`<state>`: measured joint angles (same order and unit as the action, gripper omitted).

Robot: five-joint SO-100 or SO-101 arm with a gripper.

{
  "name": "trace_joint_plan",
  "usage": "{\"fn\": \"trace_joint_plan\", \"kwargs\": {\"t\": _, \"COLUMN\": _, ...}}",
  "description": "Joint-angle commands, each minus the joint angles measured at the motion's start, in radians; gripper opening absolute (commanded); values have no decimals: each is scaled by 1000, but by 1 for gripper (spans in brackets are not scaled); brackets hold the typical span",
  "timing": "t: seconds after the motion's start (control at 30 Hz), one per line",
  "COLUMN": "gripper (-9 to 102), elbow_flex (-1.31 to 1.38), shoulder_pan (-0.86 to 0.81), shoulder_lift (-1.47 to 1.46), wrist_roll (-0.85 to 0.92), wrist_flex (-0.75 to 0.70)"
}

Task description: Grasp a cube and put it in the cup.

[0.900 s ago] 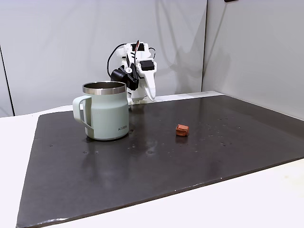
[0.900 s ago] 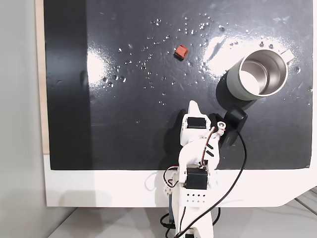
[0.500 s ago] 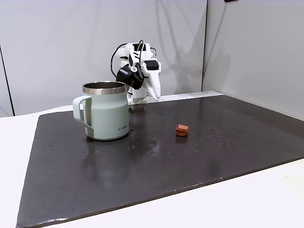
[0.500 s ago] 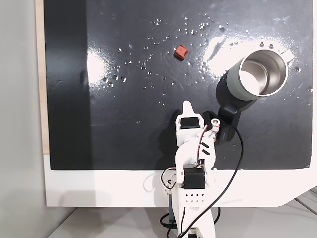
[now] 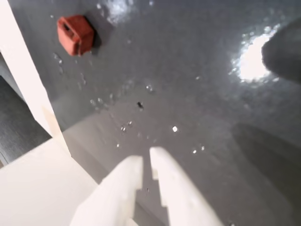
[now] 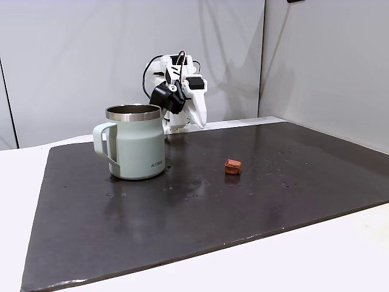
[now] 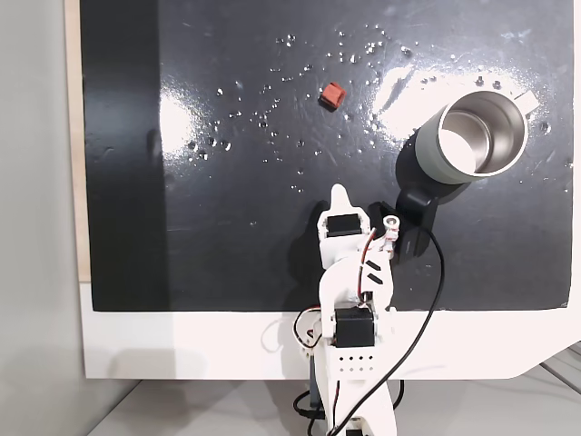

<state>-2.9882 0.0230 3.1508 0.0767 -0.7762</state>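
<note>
I've got the hand low in the wrist view, two white fingers side by side w/ just a thin slit between the tips, so nearly closed and holding nothing. It hangs over bare dark mat, above the surface, not touching.

Cube sits top left in the wrist view, reddish-orange, w/ a small dark notch on one face, well apart from the fingertips. In a fixed view the cube rests flat on the mat, right of the cup and nearer the camera than the arm. From above, cube lies ahead of the hand, a bit to its left, w/ water specks scattered around it.

Cup stands upright on the mat, pale mint green, steel rim, loop handle pointing left in the side fixed view. There's a small dark logo low on its wall; I can't read it for sure, looks like four or five letters. In the top fixed view the cup is at upper right, steel interior open and empty, well apart from the cube.

Arm is folded up at the mat's far edge in the side view, base on the white counter. No other writing I can make out.
</note>
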Motion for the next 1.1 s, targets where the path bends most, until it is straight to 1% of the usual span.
{"fn": "trace_joint_plan", "kwargs": {"t": 0.0, "gripper": 0, "elbow_flex": 144, "shoulder_pan": 21, "shoulder_lift": -78, "wrist_roll": 14, "wrist_flex": 12}}
{"fn": "trace_joint_plan", "kwargs": {"t": 0.17, "gripper": 0, "elbow_flex": 443, "shoulder_pan": 35, "shoulder_lift": -394, "wrist_roll": -64, "wrist_flex": 11}}
{"fn": "trace_joint_plan", "kwargs": {"t": 0.3, "gripper": 0, "elbow_flex": 699, "shoulder_pan": 35, "shoulder_lift": -627, "wrist_roll": -141, "wrist_flex": -32}}
{"fn": "trace_joint_plan", "kwargs": {"t": 0.5, "gripper": 0, "elbow_flex": 986, "shoulder_pan": 29, "shoulder_lift": -842, "wrist_roll": -219, "wrist_flex": -95}}
{"fn": "trace_joint_plan", "kwargs": {"t": 0.67, "gripper": 0, "elbow_flex": 1118, "shoulder_pan": 5, "shoulder_lift": -982, "wrist_roll": -308, "wrist_flex": -144}}
{"fn": "trace_joint_plan", "kwargs": {"t": 0.9, "gripper": 0, "elbow_flex": 1213, "shoulder_pan": -26, "shoulder_lift": -1143, "wrist_roll": -431, "wrist_flex": -199}}
{"fn": "trace_joint_plan", "kwargs": {"t": 1.07, "gripper": 0, "elbow_flex": 1310, "shoulder_pan": -11, "shoulder_lift": -1264, "wrist_roll": -471, "wrist_flex": -224}}
